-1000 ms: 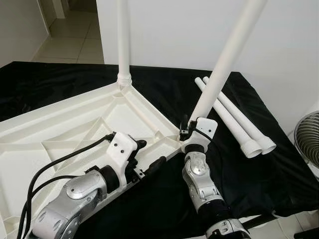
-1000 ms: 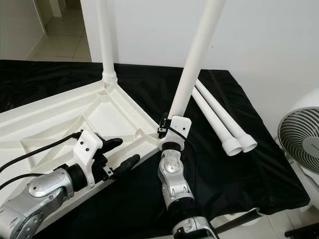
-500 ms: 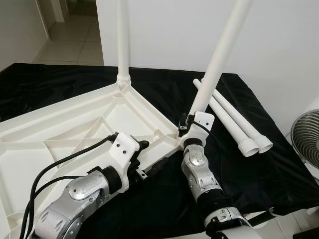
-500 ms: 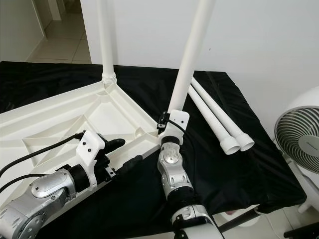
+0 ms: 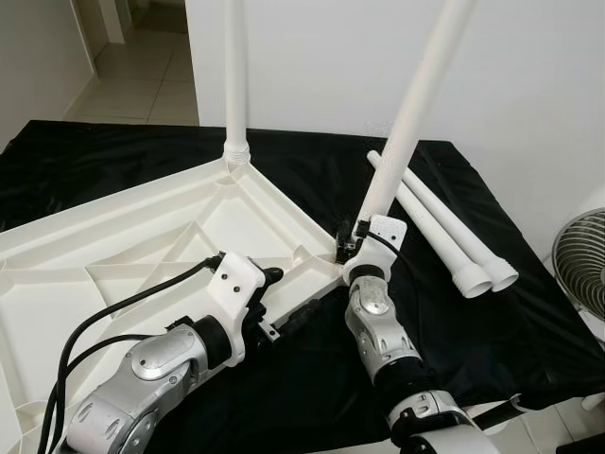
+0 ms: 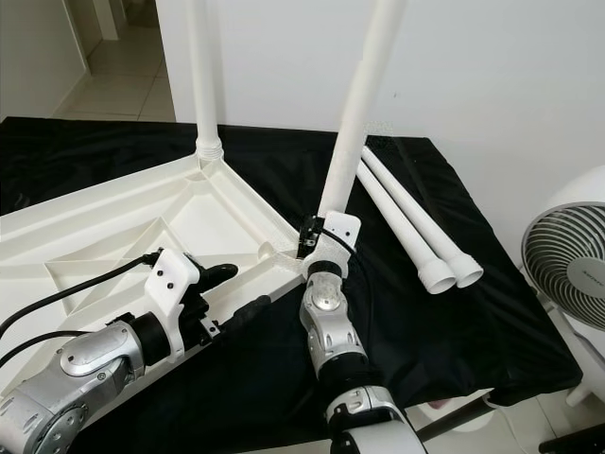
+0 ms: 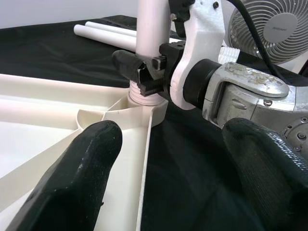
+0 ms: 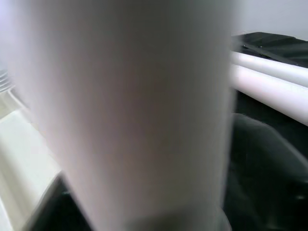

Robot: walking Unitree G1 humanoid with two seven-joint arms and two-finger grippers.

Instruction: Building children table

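The white tabletop (image 5: 142, 246) is lying upside down on a black cloth (image 5: 444, 312), with its ribbed underside facing up. All places here are given from this tabletop.

At its far corner, one white leg (image 5: 234, 66) is standing upright in its socket. At the near right corner, a second leg (image 5: 411, 113) is sitting with its threaded end in the corner socket and is leaning a little away from the tabletop toward its top. The right gripper (image 7: 144, 67) is clamping this second leg just above the socket, with its black fingers closed around the tube. In the right wrist view the leg is showing very close and blurred.

The left gripper (image 5: 284, 298) is hovering over the near edge of the tabletop, just beside the same corner. Its two fingers (image 7: 72, 178) are spread apart and are holding nothing; one finger is above the white rim and the other is above the black cloth outside the rim.

Beyond the right side of the tabletop, two spare legs (image 5: 444, 227) are lying side by side on the cloth, touching each other, with their wider threaded ends pointing toward the robot. Farther to the right of the tabletop, off the cloth, a white fan (image 6: 572, 260) is standing.
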